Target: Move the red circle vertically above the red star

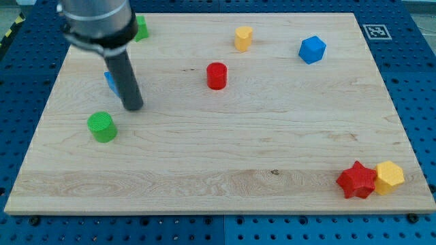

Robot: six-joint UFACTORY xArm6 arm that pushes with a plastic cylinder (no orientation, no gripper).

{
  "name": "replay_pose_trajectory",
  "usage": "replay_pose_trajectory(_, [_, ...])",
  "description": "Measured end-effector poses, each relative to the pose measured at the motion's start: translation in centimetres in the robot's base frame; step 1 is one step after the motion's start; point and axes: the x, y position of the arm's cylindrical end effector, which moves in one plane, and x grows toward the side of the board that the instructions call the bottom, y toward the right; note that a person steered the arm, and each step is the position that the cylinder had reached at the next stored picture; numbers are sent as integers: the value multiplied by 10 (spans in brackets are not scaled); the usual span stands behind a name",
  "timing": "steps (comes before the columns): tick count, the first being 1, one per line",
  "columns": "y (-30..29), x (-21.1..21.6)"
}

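Note:
The red circle (216,75) stands on the wooden board at the upper middle. The red star (357,180) lies near the board's bottom right corner, touching a yellow block (390,177) on its right. My tip (133,107) is at the view's left, well left of the red circle and a little below its level, far from the red star. The rod rises up and left from the tip.
A green circle (102,127) sits just below and left of my tip. A blue block (110,82) is partly hidden behind the rod. A green block (141,28) is at the top left, a yellow block (243,39) and a blue block (312,50) at the top.

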Motion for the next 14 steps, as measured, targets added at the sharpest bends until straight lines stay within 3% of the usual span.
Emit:
replay_pose_trajectory(1, [26,-38])
replay_pose_trajectory(2, [78,-45])
replay_pose_trajectory(4, [257,6])
replay_pose_trajectory(5, [259,11])
replay_pose_trajectory(6, [198,-3])
replay_pose_trajectory(7, [194,-51])
replay_pose_trajectory(8, [248,-54])
replay_pose_trajectory(10, [356,11])
replay_pose_trajectory(11, [316,-19])
replay_pose_trajectory(12, [262,-19])
replay_pose_trajectory(13, [275,17])
replay_pose_trajectory(14, [326,65])
